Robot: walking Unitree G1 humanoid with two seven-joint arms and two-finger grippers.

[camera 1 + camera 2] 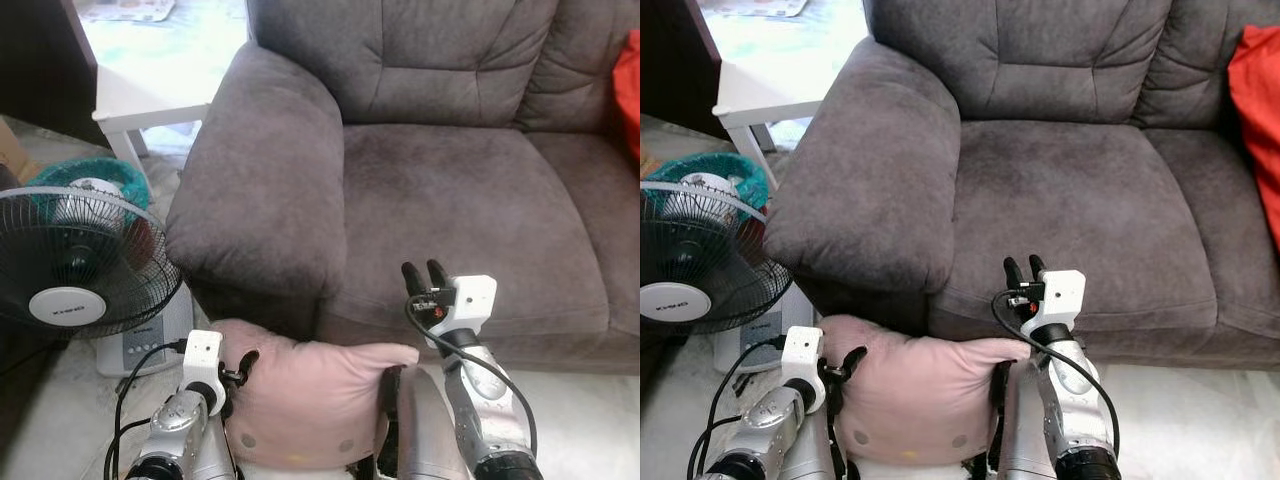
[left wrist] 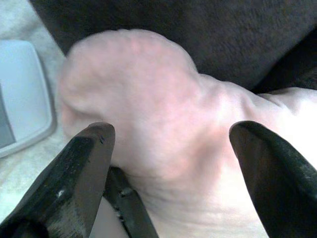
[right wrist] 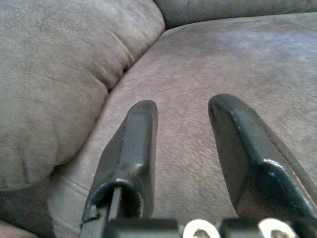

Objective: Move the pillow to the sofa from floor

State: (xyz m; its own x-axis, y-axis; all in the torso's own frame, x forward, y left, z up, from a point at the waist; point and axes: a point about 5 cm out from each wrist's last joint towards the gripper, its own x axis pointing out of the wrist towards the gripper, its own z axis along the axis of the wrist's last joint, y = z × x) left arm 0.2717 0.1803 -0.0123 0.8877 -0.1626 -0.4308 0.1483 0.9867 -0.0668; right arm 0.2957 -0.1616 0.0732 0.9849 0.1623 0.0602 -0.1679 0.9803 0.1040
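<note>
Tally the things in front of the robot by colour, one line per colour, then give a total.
Pink: 1, the pillow on the floor
Grey: 1, the sofa
Red: 1, the cushion on the sofa
Black: 1, the fan
White: 1, the side table
Teal: 1, the bin behind the fan
Total: 6

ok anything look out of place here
Yes: the soft pink pillow lies on the floor against the grey fabric sofa front instead of on its seat. The left hand straddles one corner, fingers open.
</note>
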